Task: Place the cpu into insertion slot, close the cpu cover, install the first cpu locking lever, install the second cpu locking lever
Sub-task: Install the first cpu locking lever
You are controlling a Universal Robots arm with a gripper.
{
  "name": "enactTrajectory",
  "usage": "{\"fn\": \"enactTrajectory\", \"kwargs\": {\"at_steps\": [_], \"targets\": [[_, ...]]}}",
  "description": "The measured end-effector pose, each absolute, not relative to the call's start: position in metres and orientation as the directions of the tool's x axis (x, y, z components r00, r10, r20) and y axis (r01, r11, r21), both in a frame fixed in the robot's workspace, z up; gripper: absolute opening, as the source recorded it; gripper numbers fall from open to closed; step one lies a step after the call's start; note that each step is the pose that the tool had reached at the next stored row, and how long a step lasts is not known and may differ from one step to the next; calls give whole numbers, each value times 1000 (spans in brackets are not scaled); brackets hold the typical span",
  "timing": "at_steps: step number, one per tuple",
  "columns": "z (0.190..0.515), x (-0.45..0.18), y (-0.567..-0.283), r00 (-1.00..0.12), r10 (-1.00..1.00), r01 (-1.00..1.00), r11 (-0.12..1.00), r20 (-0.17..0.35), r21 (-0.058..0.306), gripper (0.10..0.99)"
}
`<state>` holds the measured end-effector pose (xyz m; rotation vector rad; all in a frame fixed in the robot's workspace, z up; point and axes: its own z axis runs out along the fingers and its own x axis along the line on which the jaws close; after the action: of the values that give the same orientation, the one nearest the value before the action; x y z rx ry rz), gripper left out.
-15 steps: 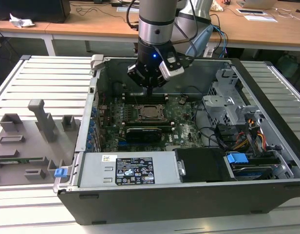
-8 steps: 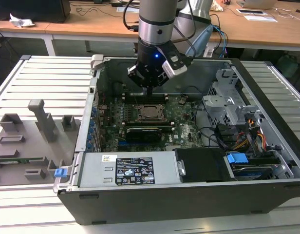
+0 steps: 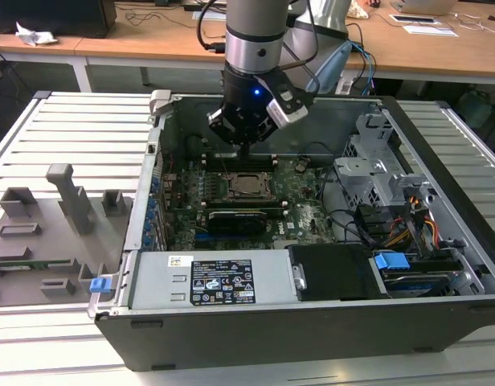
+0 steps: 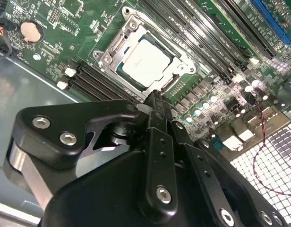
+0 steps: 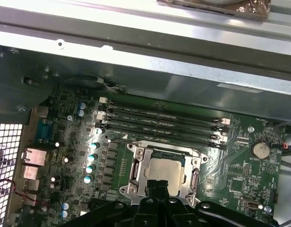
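While cpu lies under cpu cover, pinched gripper hangs nr it

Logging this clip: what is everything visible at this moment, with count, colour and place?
cpu: one, pale silver, seated in the insertion slot
insertion slot: one, dark frame, on the motherboard
cpu cover: one, silvery, down around the cpu
motherboard: one, green, inside the computer case
memory slots: several, black, flanking the slot
coin battery: one, silvery, on the motherboard
computer case: one, dark grey, open
power supply: one, grey, case's near side
drive cage: one, silver, case's side at the exterior view's right
fixture tray: one, grey, at the exterior view's left of the case
gripper: one, black, shut, by the cover's edge
arm: one, silver-grey, above the case
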<state>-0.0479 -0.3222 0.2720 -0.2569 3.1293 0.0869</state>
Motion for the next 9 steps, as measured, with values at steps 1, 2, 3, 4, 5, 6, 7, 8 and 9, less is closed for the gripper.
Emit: {"fn": "enactTrajectory", "kwargs": {"at_steps": [1, 2, 3, 4, 5, 6, 7, 8, 9], "targets": [[272, -51, -322, -987, -163, -163, 985, -11, 54, 106], [271, -51, -322, -987, -160, -161, 986, -13, 54, 106], [271, -51, -322, -988, -154, -154, 987, -13, 54, 106], [271, -51, -322, -990, -138, -139, 989, -13, 54, 106], [271, -51, -322, -992, -127, -127, 990, -13, 54, 106], [270, -51, -322, -993, -115, -116, 992, -13, 54, 106], [270, -51, -322, -994, -104, -105, 993, -13, 54, 106], [270, -51, -322, -995, -94, -95, 994, -13, 54, 106], [270, -51, -322, -996, -92, -93, 994, -13, 54, 106]]}}
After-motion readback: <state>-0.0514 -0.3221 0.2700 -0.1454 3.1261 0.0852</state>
